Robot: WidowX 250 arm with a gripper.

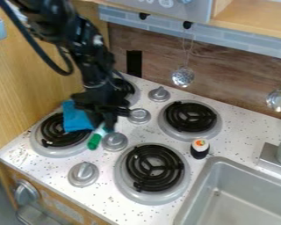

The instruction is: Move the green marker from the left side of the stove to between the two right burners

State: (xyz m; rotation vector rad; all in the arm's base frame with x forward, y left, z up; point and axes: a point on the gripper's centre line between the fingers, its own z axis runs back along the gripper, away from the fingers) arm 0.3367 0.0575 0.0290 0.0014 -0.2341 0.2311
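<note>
The gripper (103, 125) hangs over the left part of the stove top, beside the left front burner and just above a silver knob. It is shut on the upper end of a green and white marker-like object (95, 140), whose green end points down toward the counter. A blue cloth (76, 118) lies against the gripper's left side, partly over the left front burner (48, 135). Part of the back left burner is hidden behind the arm.
Two burners (190, 117) stand to the right, with silver knobs (83, 174) between and around them. A toy sushi roll (199, 148) stands near the sink (220, 163). Metal ladles (182, 77) hang at the back wall. A wooden panel (34, 79) borders the left.
</note>
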